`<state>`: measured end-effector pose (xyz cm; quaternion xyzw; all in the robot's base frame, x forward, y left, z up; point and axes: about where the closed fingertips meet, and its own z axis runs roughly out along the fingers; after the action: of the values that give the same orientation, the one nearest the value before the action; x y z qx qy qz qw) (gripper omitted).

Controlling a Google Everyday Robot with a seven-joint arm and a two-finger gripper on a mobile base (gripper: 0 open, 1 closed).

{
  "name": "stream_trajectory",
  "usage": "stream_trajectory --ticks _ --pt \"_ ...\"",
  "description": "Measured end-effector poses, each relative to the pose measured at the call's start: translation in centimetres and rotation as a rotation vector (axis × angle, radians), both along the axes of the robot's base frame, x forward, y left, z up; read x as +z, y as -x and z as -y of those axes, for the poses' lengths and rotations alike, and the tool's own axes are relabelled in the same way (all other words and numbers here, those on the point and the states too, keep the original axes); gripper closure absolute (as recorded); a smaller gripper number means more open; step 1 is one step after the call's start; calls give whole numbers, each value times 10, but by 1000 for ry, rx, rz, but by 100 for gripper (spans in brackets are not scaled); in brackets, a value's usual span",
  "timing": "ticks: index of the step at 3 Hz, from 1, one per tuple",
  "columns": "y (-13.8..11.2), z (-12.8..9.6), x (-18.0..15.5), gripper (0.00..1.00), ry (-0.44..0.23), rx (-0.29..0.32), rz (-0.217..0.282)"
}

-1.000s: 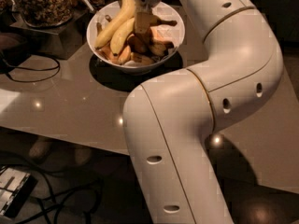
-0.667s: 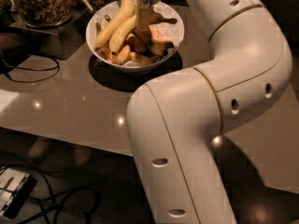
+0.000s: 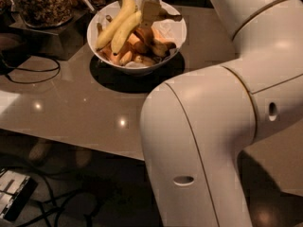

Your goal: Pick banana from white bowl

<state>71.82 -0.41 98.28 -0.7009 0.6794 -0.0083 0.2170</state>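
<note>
The white bowl (image 3: 179,28) stands at the top centre of the brown table (image 3: 71,108). Two long bright-yellow bananas lie side by side in its left half; the right-hand banana (image 3: 125,30) leans up towards the rim. Short orange-yellow bananas (image 3: 142,47) fill the bowl's middle and right. My gripper (image 3: 150,12) hangs from the top edge, down inside the bowl, just right of the long banana's upper end and touching or nearly touching it. Its upper part is cut off by the frame.
My large white arm (image 3: 213,117) fills the right half of the view and hides the table there. A glass jar of brown nuts (image 3: 42,4) stands on a dark block at the top left. A black cable (image 3: 28,74) loops on the table's left; the table edge runs along the lower left.
The arm's elbow has swung right and up. The gripper has stayed over the bowl by the long bananas, slightly higher in view.
</note>
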Motion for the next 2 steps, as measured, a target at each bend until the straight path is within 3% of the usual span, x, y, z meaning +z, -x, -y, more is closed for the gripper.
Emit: stream_trajectory --ticks 1,2 --pt "11 -6 10 100 -15 19 2" --pt "30 -18 18 100 -39 82 -4"
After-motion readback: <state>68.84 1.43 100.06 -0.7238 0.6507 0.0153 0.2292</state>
